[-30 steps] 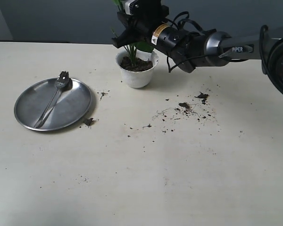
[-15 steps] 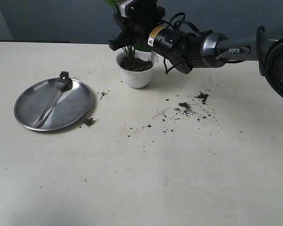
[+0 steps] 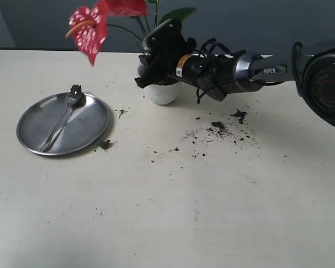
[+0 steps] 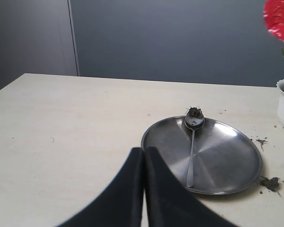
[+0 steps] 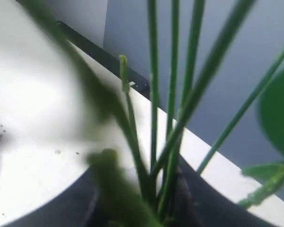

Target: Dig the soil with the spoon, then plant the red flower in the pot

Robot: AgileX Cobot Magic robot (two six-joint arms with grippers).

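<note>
Two stages, both apparently far along. Digging: judged finished; the spoon (image 3: 62,116) lies idle on a round steel plate (image 3: 89,131), bowl soiled, a clump of earth at its tip.

Planting: in hand. The red flower (image 3: 91,28) leans out over the counter (image 3: 167,212) toward the plate side, stems running down to the pot (image 3: 162,94), which stands at the far edge of the counter. The soil inside the pot is hidden by the arm. The right end effector (image 3: 151,70) sits low at the pot rim; the right wrist view shows the green stems (image 5: 173,118) gathered between its dark fingers, so it reads as clenched on the flower. Left to do, by judgement: set the stems upright and firm, then let go.

Left end effector (image 4: 144,189): fingers pressed together, empty, parked near the plate.

Surroundings: spilled crumbs and root fibres (image 3: 220,129) on the counter beside the pot; a small clod (image 3: 104,144) by the plate rim. Nothing blocks the pot; a tilted flower could tip it.
</note>
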